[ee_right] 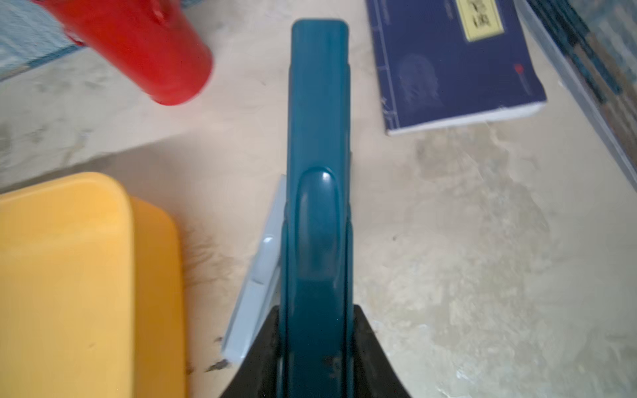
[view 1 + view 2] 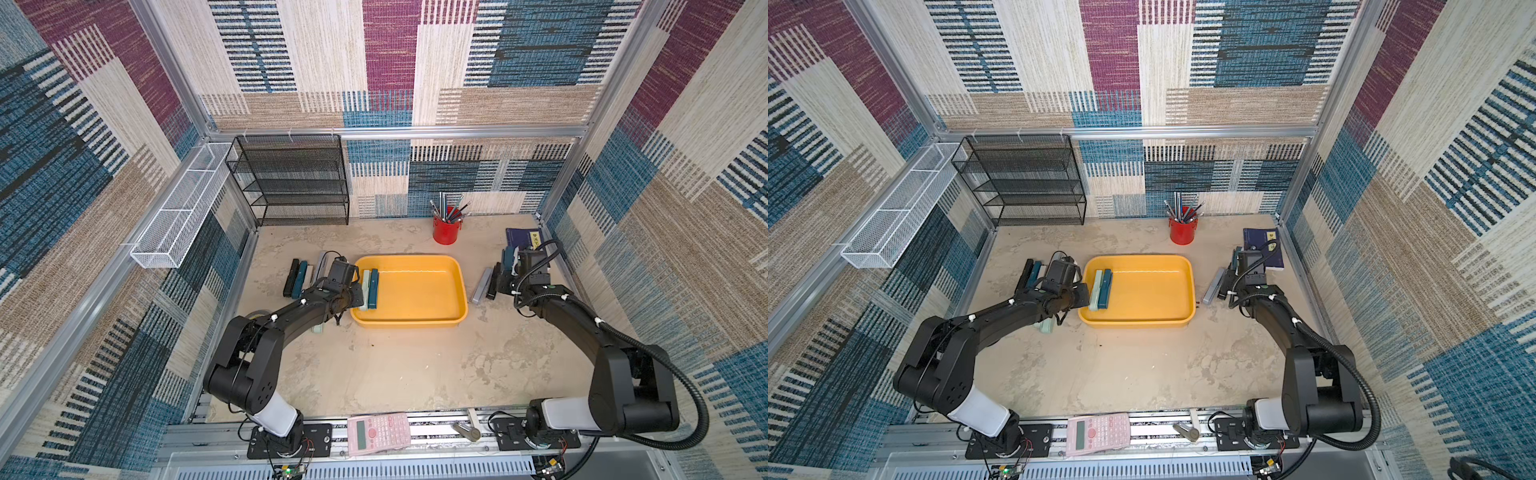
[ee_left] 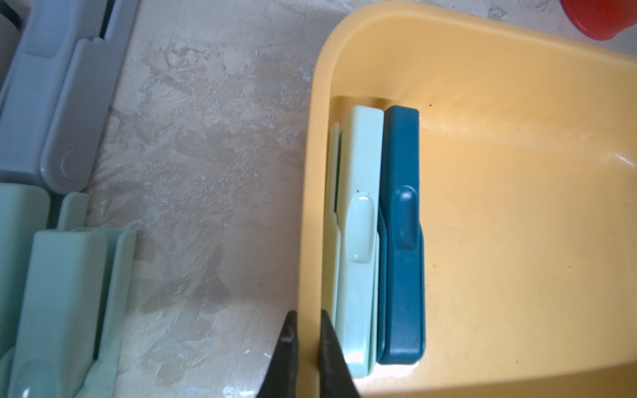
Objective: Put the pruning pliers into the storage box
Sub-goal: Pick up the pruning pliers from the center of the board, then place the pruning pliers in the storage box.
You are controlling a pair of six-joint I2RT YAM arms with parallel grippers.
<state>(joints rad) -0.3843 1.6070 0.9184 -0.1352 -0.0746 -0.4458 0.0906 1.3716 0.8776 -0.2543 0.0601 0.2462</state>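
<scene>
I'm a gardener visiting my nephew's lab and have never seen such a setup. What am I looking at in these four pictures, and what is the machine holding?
The machine is two black robot arms, a left arm and a right arm, each ending in a two-fingered end effector. Two pictures come from a twin camera overhead; the other two from a camera on each wrist. On the table stands a yellow storage box with mint pliers and teal pliers inside. More pliers lie beside it, with a red pencil cup and blue book farther back and a pink calculator on the front rail. The left end effector is shut on the box's wall. The right end effector grips a second teal pair, apparently raised off the table.
</scene>
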